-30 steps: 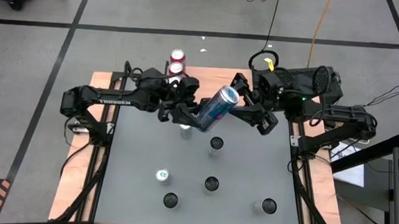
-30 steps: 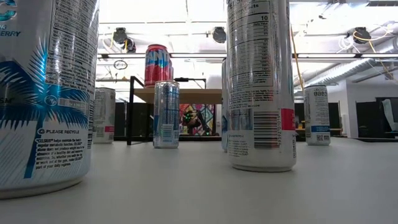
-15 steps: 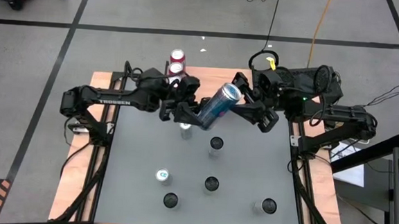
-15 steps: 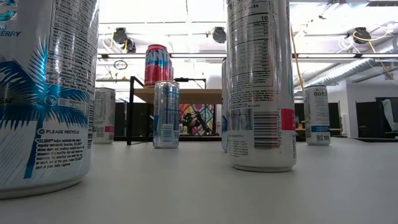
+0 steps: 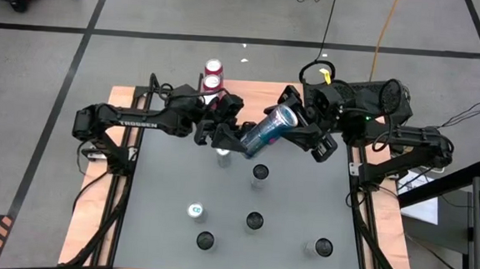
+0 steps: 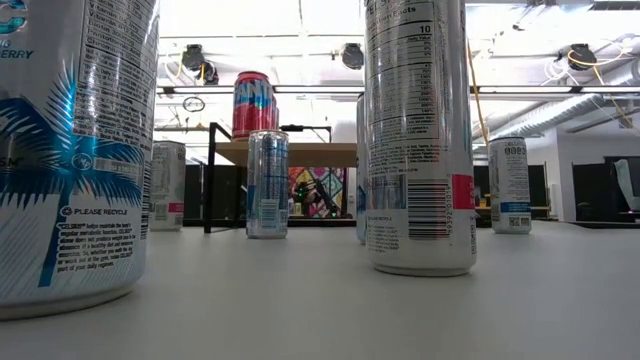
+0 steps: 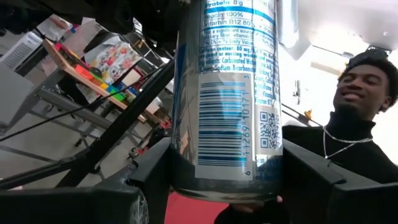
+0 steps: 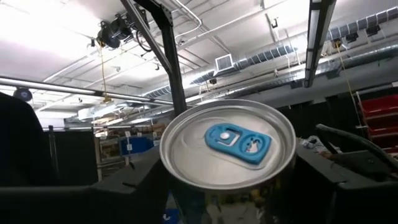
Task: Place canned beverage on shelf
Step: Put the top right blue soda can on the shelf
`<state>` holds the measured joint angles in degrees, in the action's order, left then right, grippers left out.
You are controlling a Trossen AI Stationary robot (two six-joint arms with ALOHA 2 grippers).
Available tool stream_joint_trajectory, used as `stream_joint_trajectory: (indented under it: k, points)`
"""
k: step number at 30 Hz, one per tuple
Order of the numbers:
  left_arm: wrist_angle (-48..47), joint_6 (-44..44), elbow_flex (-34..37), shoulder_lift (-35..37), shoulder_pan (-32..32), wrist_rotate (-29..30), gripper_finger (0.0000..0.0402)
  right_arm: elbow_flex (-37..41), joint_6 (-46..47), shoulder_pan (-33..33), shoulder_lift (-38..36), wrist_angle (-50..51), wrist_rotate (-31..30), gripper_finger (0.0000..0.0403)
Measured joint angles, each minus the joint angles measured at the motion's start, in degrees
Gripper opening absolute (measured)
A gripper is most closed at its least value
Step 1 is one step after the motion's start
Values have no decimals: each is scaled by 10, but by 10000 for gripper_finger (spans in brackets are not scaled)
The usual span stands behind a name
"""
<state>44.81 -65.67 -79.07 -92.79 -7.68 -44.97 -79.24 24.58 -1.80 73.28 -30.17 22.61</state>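
A blue-and-silver can (image 5: 265, 129) hangs tilted above the table's far middle, between my two grippers. My left gripper (image 5: 238, 138) is shut on its lower end and my right gripper (image 5: 299, 126) on its upper end. The can's lid with a blue tab (image 8: 237, 142) faces the right wrist camera. The shelf (image 6: 300, 153) stands at the table's far edge with its wooden top on black legs. Two red cans (image 5: 214, 74) stand on it. The left arm crosses the near edge of the shelf in the high view. My left gripper pinches the can's bottom end (image 7: 186, 180) between its two fingers (image 7: 152, 177), which lie across the can. It comes from the table's left, slanting upward. The can is lifted clear and tilted, its top toward the right gripper. My right gripper has the can's upper part, just below the lid's rim (image 8: 180, 180), between its two fingers (image 8: 140, 183). The fingers come from the table's right, slanting upward, and lie across the can. The lid stands clear above them.
Several cans stand upright on the grey tabletop below and nearer, among them one (image 5: 224, 156) right under the grippers and one (image 5: 260, 172) beside it. In the low view tall cans (image 6: 418, 130) stand close in front. A person (image 7: 360, 130) shows beyond the table.
The held can has shifted slightly toward the table's right edge and the right gripper, while its lower end has stayed in the left gripper. Both arms have kept their places.
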Motion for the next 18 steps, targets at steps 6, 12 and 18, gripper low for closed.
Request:
stream_joint_trajectory:
  k: [6, 12, 18]
  points:
    - [-1, 1, 0, 0, 0, 3, 230, 0, -2, 0, 0, 1, -1, 204]
    - [-2, 6, 0, 0, 0, 8, 237, 0, -2, 0, 0, 1, 0, 201]
    - [-7, 28, 1, 0, 0, 31, 268, -1, -2, 0, 0, 3, -1, 200]
